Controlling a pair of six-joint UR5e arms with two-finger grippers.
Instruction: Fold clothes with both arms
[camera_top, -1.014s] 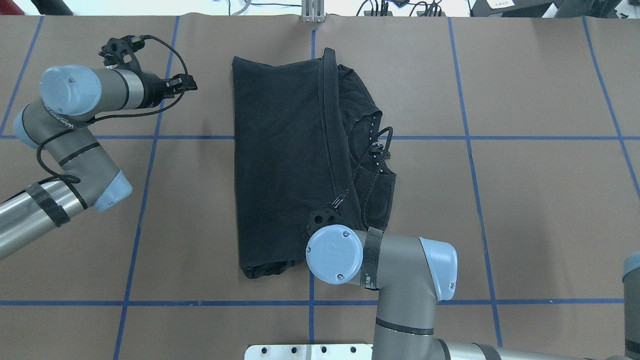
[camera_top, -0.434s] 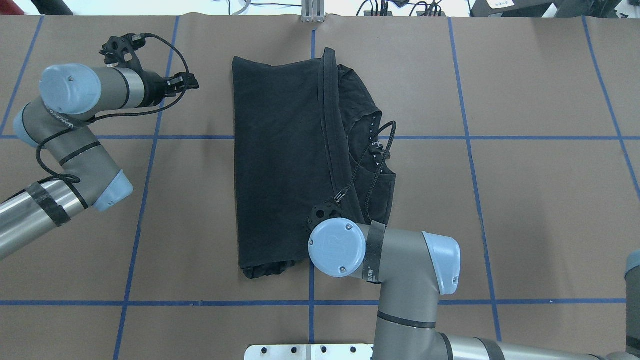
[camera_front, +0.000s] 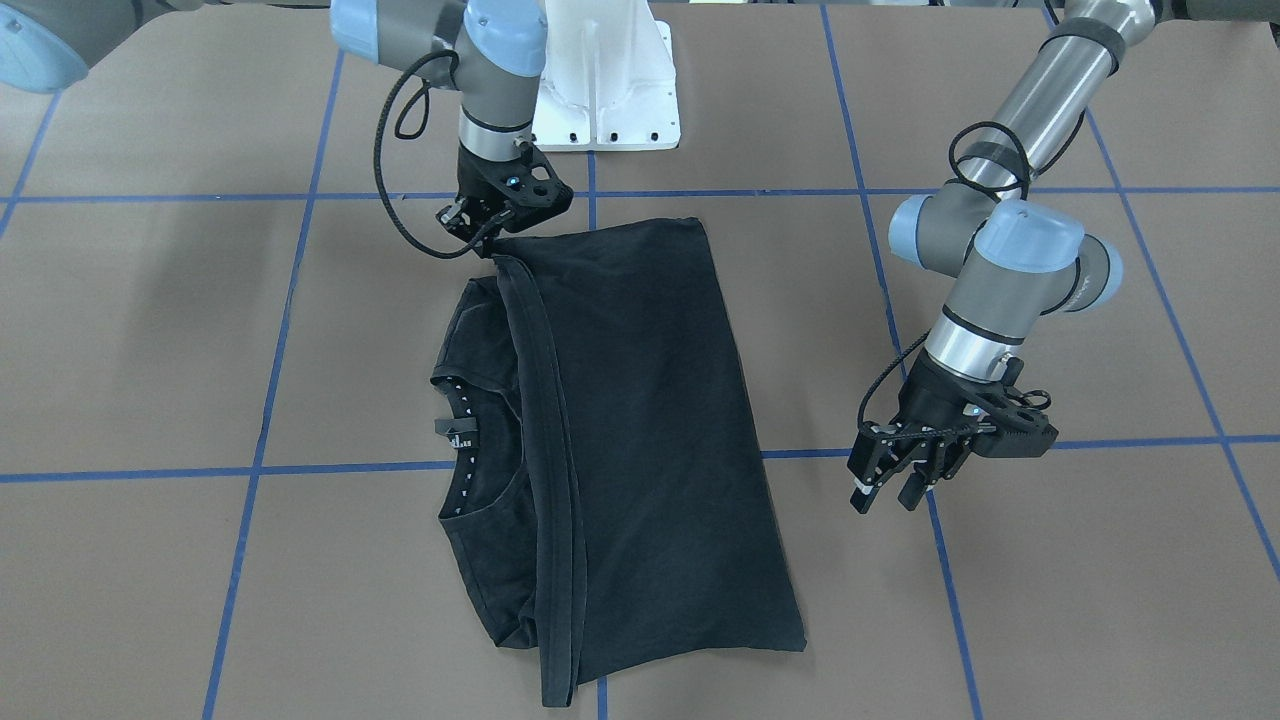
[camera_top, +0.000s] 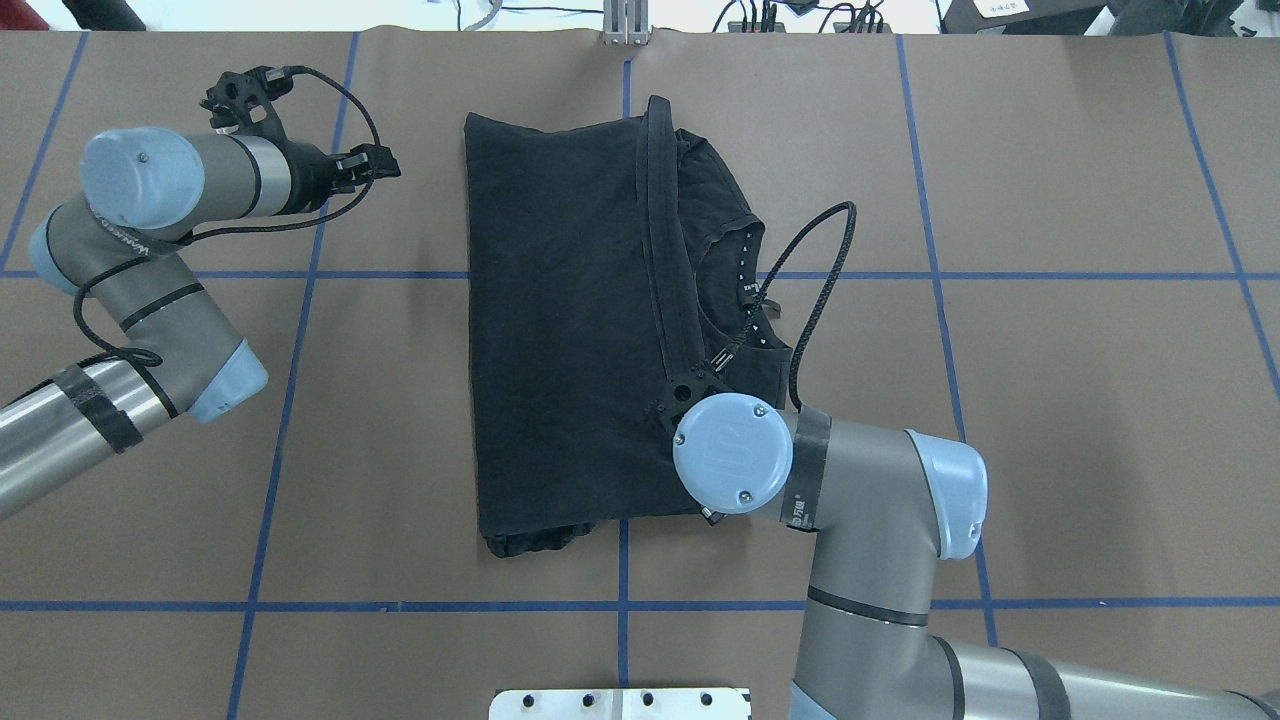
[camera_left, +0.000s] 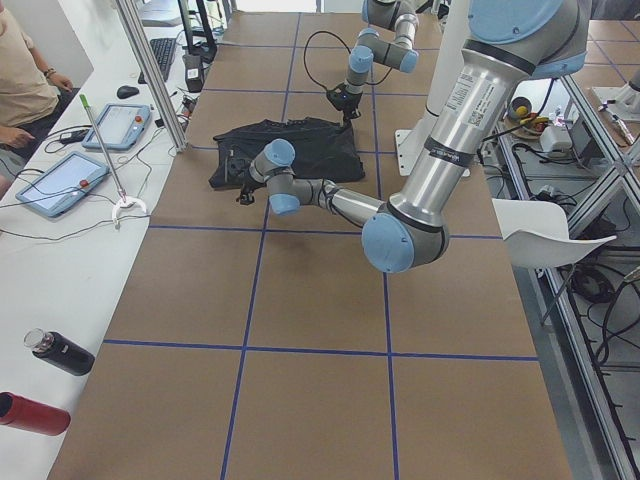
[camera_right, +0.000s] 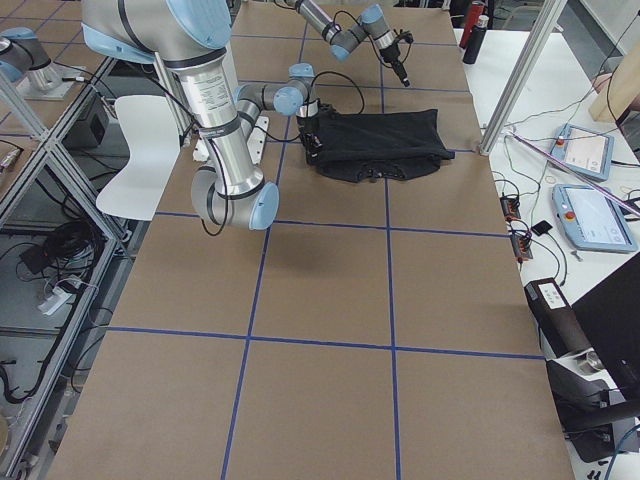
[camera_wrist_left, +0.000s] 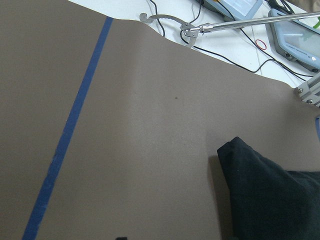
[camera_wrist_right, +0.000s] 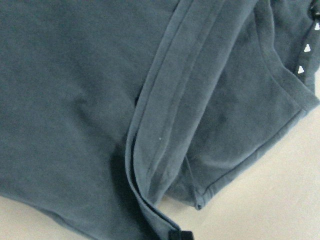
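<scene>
Newly shifted: the grey-silver jointed right arm (camera_top: 860, 480) with light blue joint caps; in the overhead view its round wrist cap has slid toward the robot's right and away from the base over the last 1.0 s; its black braided cable (camera_top: 850, 210) has swung out into a wide loop over the table
Unchanged: the grey-silver jointed left arm (camera_top: 130, 290) and the garment lie as they did 1.0 s ago
Garment: a black short-sleeved T-shirt (camera_top: 560, 320), soft matte knit, folded lengthwise into a long rectangle at the middle of the table; a flat double-stitched hem band runs along the fold; beside it show the curved collar, its inner tape dotted with small white marks, and 1 sleeve edge
Surface: a flat table covered in brown paper (camera_top: 1050, 400), crossed by blue tape lines
Right arm pose: wrist bent straight down over the shirt's edge nearest the base
Right gripper (camera_front: 475, 228): fingertips at the corner where the hem band begins; the fingers are shut, pinching the cloth
Left arm pose: elbow folded, wrist angled down over bare paper beside the shirt
Left gripper (camera_front: 885, 495): fingers spread apart, holding nothing, clear of the shirt
</scene>
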